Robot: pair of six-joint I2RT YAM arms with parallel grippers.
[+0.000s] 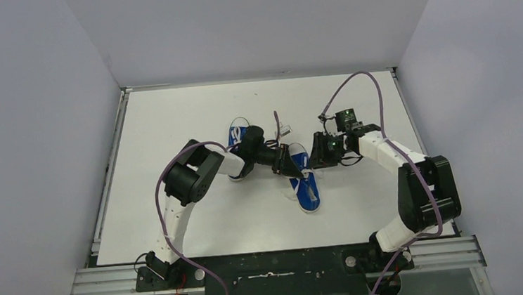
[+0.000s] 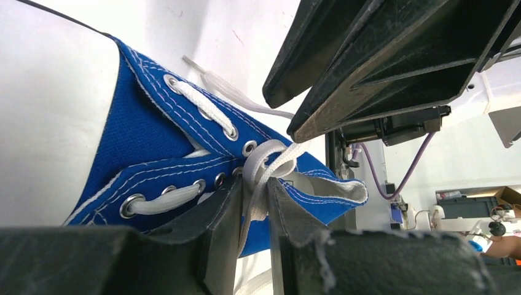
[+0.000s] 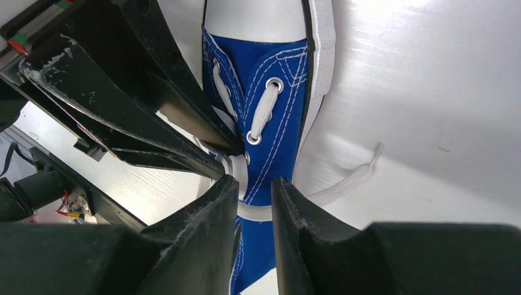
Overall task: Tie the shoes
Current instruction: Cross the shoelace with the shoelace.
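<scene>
White bench, blue sneaker [image 1: 309,193] lying near its middle: my left gripper [image 2: 254,187] is closing on the lace loop [image 2: 265,161] to draw the knot, right gripper [image 3: 255,187] straddles a strand [image 3: 255,212], clamped or not I can't tell.

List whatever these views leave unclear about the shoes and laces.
- Far shoe: top view, mostly under the left arm.
- Near shoe lacing: top view, too small, left arm and right arm overlap it.
- Lace, left wrist view: left fingers hide its lower end; pinch unclear.
- Lace, right wrist view: right fingers flank it; contact unclear.
</scene>
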